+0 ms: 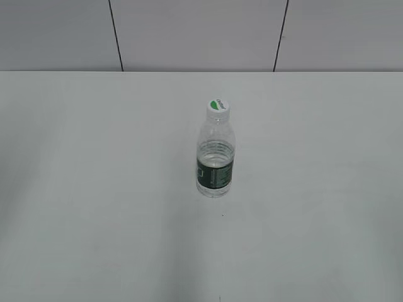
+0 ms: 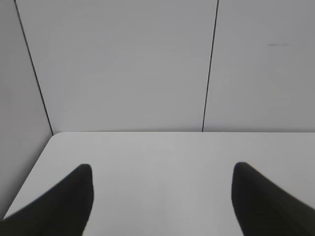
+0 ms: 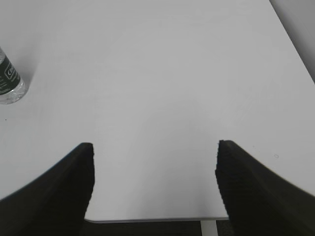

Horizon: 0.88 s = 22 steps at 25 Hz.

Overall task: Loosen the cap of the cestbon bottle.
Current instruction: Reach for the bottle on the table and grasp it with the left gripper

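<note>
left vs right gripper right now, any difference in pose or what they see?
The left gripper looks across bare table toward the wall panels, while the right gripper looks down at the table. The bottle shows at the left edge of the right wrist view; the left wrist view has no bottle. Both are open, fingers apart, holding nothing, and neither appears in the exterior view.
</note>
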### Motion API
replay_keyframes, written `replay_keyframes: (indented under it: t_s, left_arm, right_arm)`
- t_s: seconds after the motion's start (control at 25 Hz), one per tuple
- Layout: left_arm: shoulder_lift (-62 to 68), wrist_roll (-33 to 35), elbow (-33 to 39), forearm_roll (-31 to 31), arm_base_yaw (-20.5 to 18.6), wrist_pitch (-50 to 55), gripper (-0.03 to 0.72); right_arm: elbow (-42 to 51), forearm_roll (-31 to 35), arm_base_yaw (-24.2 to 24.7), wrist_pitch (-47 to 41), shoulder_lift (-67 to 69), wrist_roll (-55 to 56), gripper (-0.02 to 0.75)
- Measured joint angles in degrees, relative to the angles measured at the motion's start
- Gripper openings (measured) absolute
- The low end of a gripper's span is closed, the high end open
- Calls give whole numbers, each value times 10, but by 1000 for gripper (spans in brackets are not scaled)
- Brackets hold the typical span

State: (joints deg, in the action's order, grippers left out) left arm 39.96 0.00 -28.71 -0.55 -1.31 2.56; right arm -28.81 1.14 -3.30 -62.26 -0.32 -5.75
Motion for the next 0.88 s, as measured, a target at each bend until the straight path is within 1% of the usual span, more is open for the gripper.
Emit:
replay_keyframes:
  t_s: [0.12, 0.36, 0.56, 0.8, 0.88]
  left_arm:
    - [84, 0, 0, 0, 0, -63, 519]
    - [203, 0, 0, 1, 0, -165, 509]
    - [286, 0, 0, -5, 0, -216, 508]
    - [382, 0, 0, -70, 1, -250, 499]
    - [413, -24, 0, -123, 1, -283, 499]
  right_arm:
    - [0, 0, 0, 0, 0, 0, 590]
    - [0, 0, 0, 0, 0, 0, 590]
    - [0, 0, 0, 0, 0, 0, 590]
    - [0, 0, 0, 0, 0, 0, 590]
    - [0, 0, 0, 0, 0, 0, 590]
